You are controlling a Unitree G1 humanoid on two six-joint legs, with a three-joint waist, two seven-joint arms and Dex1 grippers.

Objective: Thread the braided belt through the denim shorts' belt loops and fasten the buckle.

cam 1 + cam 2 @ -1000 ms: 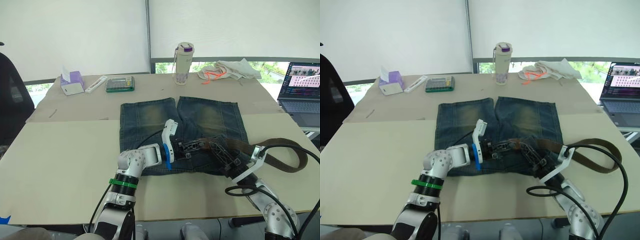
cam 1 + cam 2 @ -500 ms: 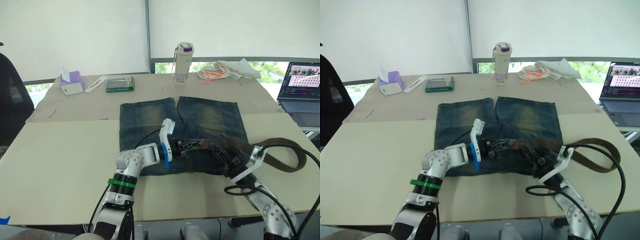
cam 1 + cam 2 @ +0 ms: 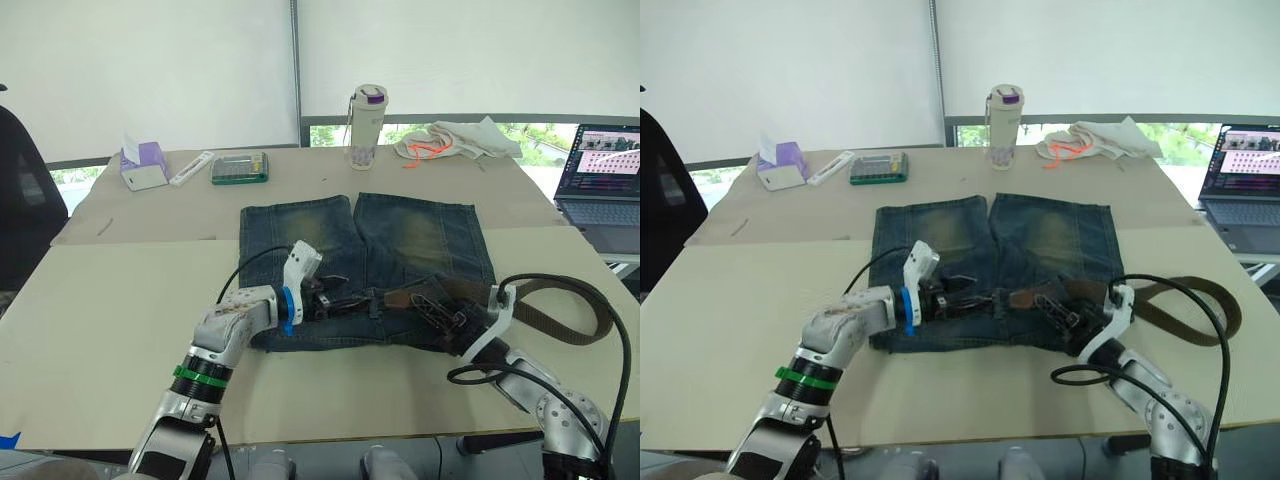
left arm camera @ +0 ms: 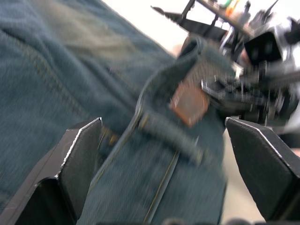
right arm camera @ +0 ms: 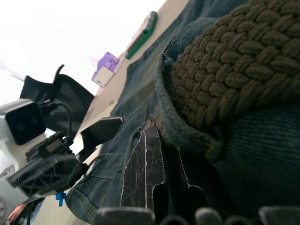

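- Head views: the denim shorts (image 3: 365, 265) lay flat on the table (image 3: 110, 300) with the waistband toward the robot, so both arms could work along it. The braided belt (image 3: 560, 310) ran from a loop lying on the table at the robot's right onto the waistband, its leading end near the middle. The left gripper (image 3: 322, 298) lay low at the waistband's left part, probably to hold the cloth steady or receive the belt end. The right gripper (image 3: 440, 318) sat at the waistband beside the belt, likely feeding it along.
- Left wrist view: the left fingers (image 4: 77, 154) stood wide apart, straddling the waistband and a belt loop (image 4: 176, 136), gripping nothing. The belt's brown leather end (image 4: 189, 99) showed ahead, with the right gripper beyond.
- Right wrist view: the belt's weave (image 5: 225, 65) rested against a raised fold of waistband denim. The right fingers were closed. The buckle could not be made out.
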